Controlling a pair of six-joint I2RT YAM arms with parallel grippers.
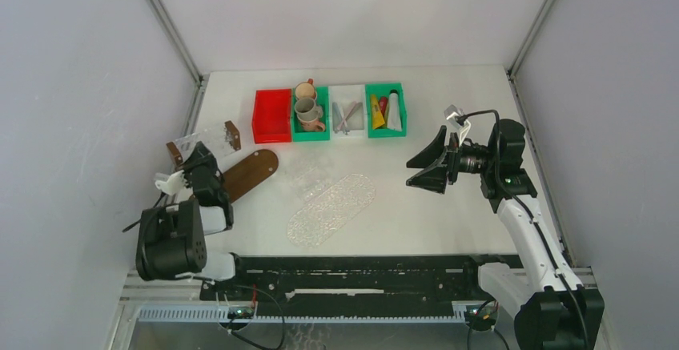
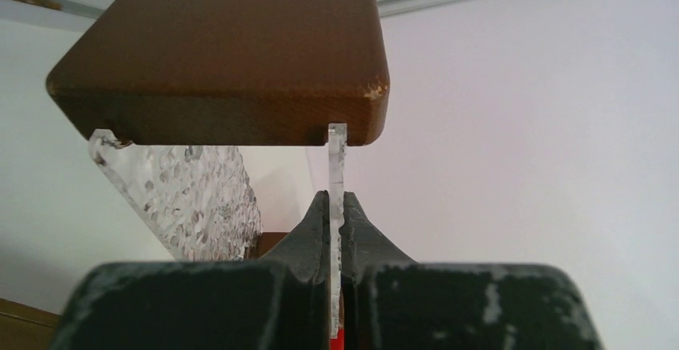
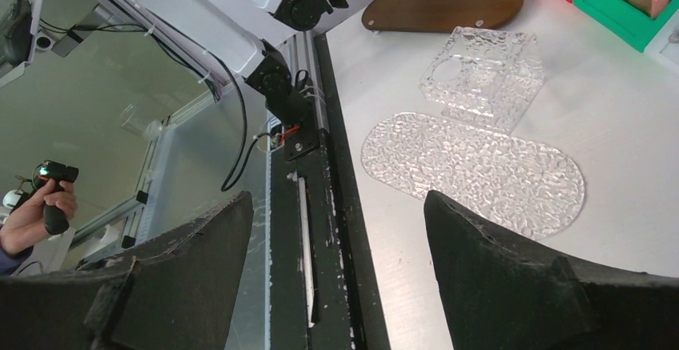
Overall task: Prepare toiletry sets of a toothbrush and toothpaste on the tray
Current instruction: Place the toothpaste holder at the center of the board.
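Toothpaste tubes (image 1: 376,116) lie lengthwise, near-to-far, in the rightmost green bin (image 1: 403,110).

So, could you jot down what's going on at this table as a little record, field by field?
left fingers: shut on the thin edge of a clear panel with wooden end blocks
right fingers: open, holding nothing, over the table's right side
back row, left to right: red bin; left green bin with mugs; white bin with toothbrushes; right green bin with tubes
lying on the table: wooden oval board, clear oval plate, smaller clear piece
sets made: none yet
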